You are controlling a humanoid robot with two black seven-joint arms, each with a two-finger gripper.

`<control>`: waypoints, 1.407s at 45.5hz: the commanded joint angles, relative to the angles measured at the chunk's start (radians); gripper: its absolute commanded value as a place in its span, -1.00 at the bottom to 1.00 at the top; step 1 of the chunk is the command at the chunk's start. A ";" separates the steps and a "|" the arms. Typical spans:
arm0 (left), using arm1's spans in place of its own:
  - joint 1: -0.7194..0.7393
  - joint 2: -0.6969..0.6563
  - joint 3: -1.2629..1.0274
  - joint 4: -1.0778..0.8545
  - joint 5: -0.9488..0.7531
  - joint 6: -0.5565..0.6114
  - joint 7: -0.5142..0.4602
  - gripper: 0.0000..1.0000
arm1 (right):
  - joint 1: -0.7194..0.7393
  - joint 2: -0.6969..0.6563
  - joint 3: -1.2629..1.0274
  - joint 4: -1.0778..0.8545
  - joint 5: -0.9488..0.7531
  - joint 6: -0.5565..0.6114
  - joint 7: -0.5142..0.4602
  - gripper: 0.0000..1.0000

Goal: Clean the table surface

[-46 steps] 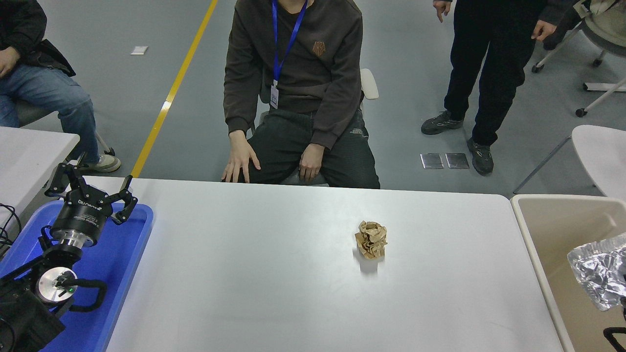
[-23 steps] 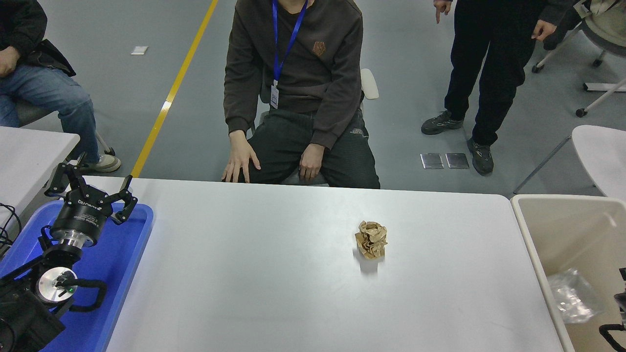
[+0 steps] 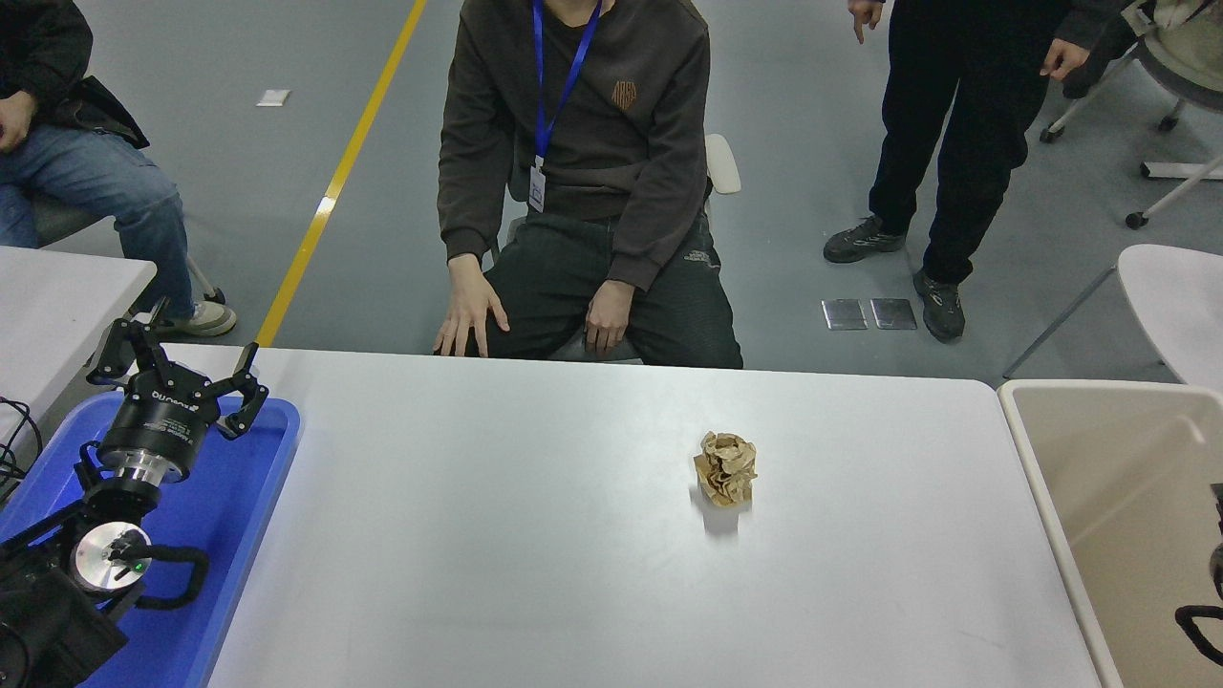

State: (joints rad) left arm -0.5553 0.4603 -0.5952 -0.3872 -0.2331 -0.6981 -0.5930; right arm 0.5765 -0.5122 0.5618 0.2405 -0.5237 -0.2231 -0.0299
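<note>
The table surface (image 3: 535, 554) is a wide white-grey top with rounded corners. A crumpled ball of brown paper (image 3: 726, 467) stands on it, right of the middle. My left gripper (image 3: 177, 368) is parked at the lower left above the blue tray, open and empty. Of my right arm only a black sliver and a cable loop (image 3: 1204, 626) show at the right edge, over the beige bin. Its gripper is out of the picture.
A beige bin (image 3: 1027, 449) stands against the table's right end. A blue tray (image 3: 234, 516) lies on the left end. A seated person rests a hand (image 3: 470, 315) on a knee just beyond the far edge. A smaller white table (image 3: 57, 287) is at the left.
A crumpled foil ball held over the beige bin at the right edge dropped into the bin and is now out of sight. The right arm drew back toward the edge. The left arm stayed.
</note>
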 commanded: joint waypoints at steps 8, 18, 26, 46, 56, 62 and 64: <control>0.000 0.000 0.000 0.001 0.000 0.000 0.001 1.00 | -0.078 -0.060 0.509 0.279 0.065 0.014 0.001 0.99; 0.000 0.000 0.000 -0.001 0.000 0.000 0.001 1.00 | -0.220 -0.043 0.900 0.430 0.080 0.304 -0.007 0.99; 0.000 0.000 0.000 -0.001 0.000 0.000 -0.001 1.00 | -0.265 -0.025 0.991 0.490 0.097 0.557 -0.005 0.99; 0.000 0.000 0.000 -0.001 0.000 0.000 -0.001 1.00 | -0.325 -0.006 0.810 0.703 0.102 0.725 0.004 0.99; 0.000 0.000 0.000 -0.001 0.000 0.000 0.001 1.00 | -0.326 0.015 0.716 0.770 0.087 0.713 0.004 0.99; 0.000 0.000 -0.001 0.001 0.000 0.000 -0.001 1.00 | -0.313 0.052 0.679 0.770 0.080 0.693 0.004 0.99; 0.000 0.000 0.000 0.001 0.000 0.000 0.001 1.00 | -0.310 0.058 0.658 0.770 0.070 0.689 0.004 0.99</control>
State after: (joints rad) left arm -0.5553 0.4605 -0.5959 -0.3877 -0.2332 -0.6980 -0.5930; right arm 0.2612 -0.4954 1.3067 0.9718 -0.4344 0.4792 -0.0264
